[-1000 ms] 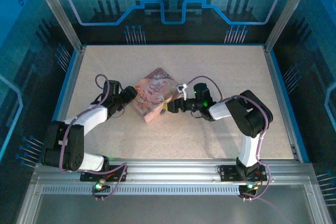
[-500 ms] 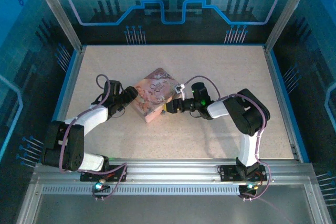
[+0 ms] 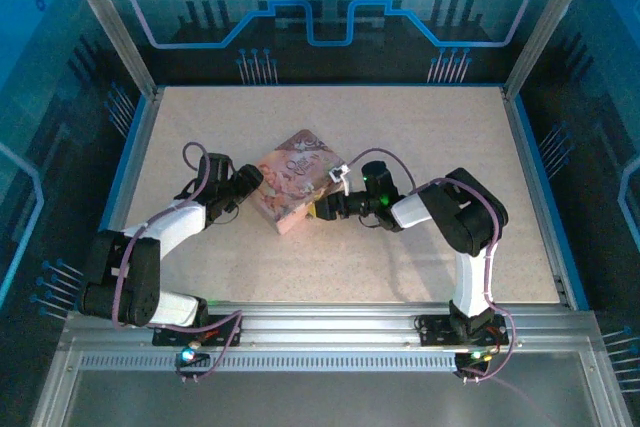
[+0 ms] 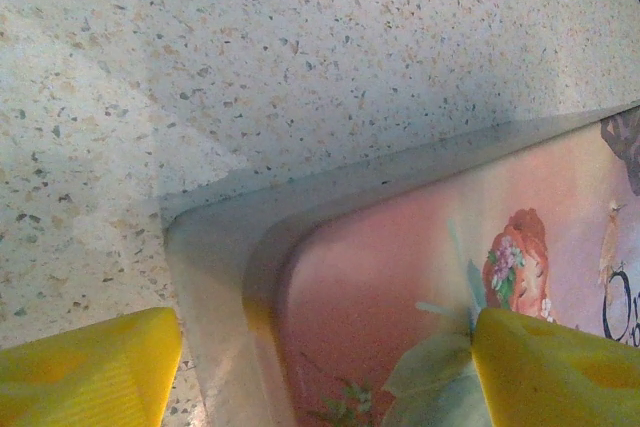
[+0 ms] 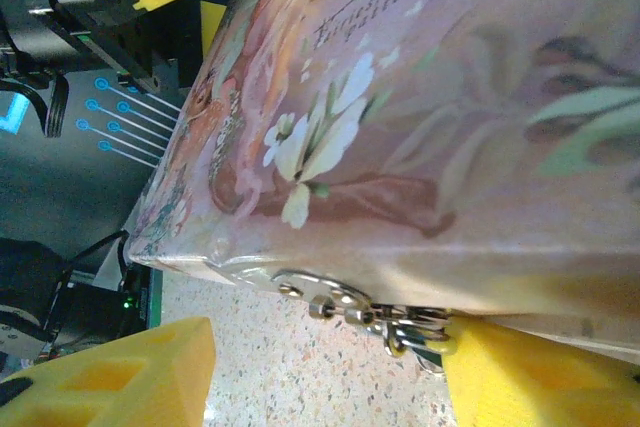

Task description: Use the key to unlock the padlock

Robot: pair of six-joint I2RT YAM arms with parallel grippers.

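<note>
**Padlock hanging at box hasp, left hand released, right hand closing**

1. Worktop (image 3: 420, 147): speckled beige surface, carrying the items below.

2. Pink illustrated box (image 3: 293, 182): lies flat near the middle of the worktop, turned corner-on between the two arms. Its lid is down.

3. Left hand (image 3: 247, 179): at the box's left corner. In the left wrist view the hand (image 4: 325, 357) is released. Its yellow fingertips (image 4: 90, 367) stand well apart, one over bare worktop and the other over the lid, with the rounded corner between them. No grasp is evident.

4. Right hand (image 3: 322, 204): at the box's near right side. In the right wrist view the hand (image 5: 330, 357) is closing, fingers still apart and low over the worktop.

5. Metal hasp (image 5: 330, 302): fixed at the lower edge of the box's side, with small rings hanging from it.

6. Padlock (image 5: 422, 343): a small yellowish-silver piece hanging at the end of the hasp rings, just above the worktop. It is touching or just beside the right hand's right-side finger, which partly hides it; I cannot tell whether its shackle is closed.
</note>
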